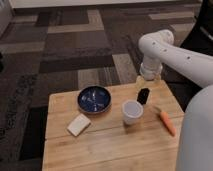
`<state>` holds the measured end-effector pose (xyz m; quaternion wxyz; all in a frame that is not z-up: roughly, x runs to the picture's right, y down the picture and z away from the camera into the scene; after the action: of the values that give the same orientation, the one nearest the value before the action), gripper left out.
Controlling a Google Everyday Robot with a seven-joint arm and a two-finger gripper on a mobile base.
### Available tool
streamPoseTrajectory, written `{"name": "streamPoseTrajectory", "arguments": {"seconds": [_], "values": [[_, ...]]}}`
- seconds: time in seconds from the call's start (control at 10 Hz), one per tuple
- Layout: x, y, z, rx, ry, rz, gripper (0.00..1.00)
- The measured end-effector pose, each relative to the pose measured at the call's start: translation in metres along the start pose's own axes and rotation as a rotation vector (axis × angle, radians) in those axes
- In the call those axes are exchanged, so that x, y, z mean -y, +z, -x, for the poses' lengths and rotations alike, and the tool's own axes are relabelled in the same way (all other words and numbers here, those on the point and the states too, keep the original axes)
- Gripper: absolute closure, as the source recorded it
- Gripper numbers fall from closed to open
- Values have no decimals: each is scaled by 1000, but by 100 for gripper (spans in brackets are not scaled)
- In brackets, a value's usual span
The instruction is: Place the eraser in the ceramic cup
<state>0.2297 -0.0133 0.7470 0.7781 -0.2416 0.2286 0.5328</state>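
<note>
One wooden table [107, 147] with a plank grain carries five things, one of each; one eraser [144, 95], a small black oblong block, stands on end near the far right edge; one ceramic cup [132, 111], white, round, thick-walled and handleless, sits upright just beside it, the eraser lying at about 1 o'clock from the cup, and whether the two touch I cannot tell; one dark blue bowl [95, 99], shallow and round with a glossy inside, rests at 10 o'clock from the cup; one pale beige block [78, 124], flat and roughly rectangular, lies at 8 o'clock from the cup, near the bowl's 7 o'clock side; one orange carrot [166, 121], tapered and slim, lies at 4 o'clock from the cup, close to the right edge; one smooth white arm [172, 50] bends down from the right; its single gripper [148, 81] hangs directly over the eraser, at 12 o'clock from it; whether the gripper is open, closed or has hold of the eraser I cannot tell; the carpet [65, 55] around the table is made of dark grey and brown rectangular patches.
</note>
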Motion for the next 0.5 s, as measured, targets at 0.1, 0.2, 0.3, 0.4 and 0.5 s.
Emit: {"name": "streamPoseTrajectory", "arguments": {"seconds": [0.1,0.2,0.3,0.4,0.5], "values": [[-1,4,2,-2,12,-2,35],[-2,10,4,-7,25,-3,35],[-1,15,3,-15,34,-6,35],[-1,22,3,-28,44,-8,35],[-3,27,3,-34,48,-9,35]]}}
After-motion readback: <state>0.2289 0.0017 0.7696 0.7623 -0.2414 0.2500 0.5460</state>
